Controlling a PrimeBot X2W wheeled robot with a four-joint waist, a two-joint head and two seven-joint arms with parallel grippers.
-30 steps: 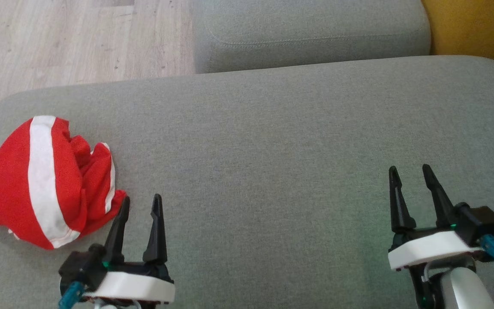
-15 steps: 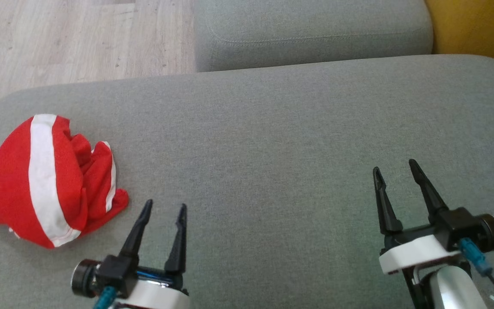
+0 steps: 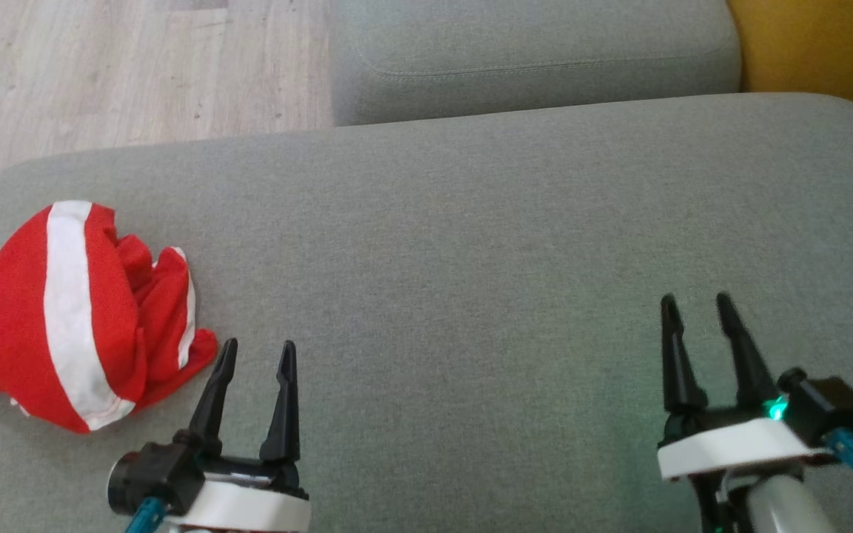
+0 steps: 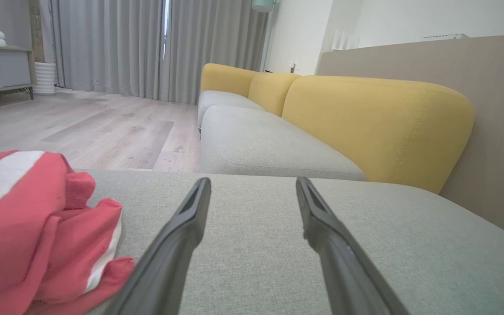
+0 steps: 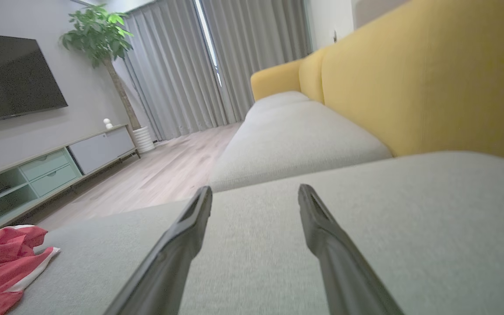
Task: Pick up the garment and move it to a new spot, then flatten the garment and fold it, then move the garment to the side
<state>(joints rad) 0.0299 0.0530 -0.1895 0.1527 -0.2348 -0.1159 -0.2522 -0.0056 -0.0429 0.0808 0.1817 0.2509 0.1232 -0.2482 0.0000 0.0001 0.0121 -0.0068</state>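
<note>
While both of my arms hang low over the wide grey fabric sofa cushion (image 3: 471, 244), the crumpled red garment with white stripes (image 3: 71, 318) lies in a heap at the cushion's left end, close to its rounded edge. My left pincer (image 3: 260, 344) is spread, its two dark fingers apart with nothing between them. Its left fingertip stands just beside the garment's lower right corner, and I cannot tell from the head view whether it touches the cloth. From my left wrist, the red cloth bunches to the left of that finger, and bare grey fabric shows between the two fingers. My right pincer (image 3: 696, 299) is spread as well and holds nothing. It hovers over the right part of the cushion, well apart from the garment. Beyond the cushion lie a second grey seat cushion (image 3: 530, 52), a pale wooden floor (image 3: 101, 74) to its left and a mustard-yellow backrest (image 3: 819, 44) to its right.
</note>
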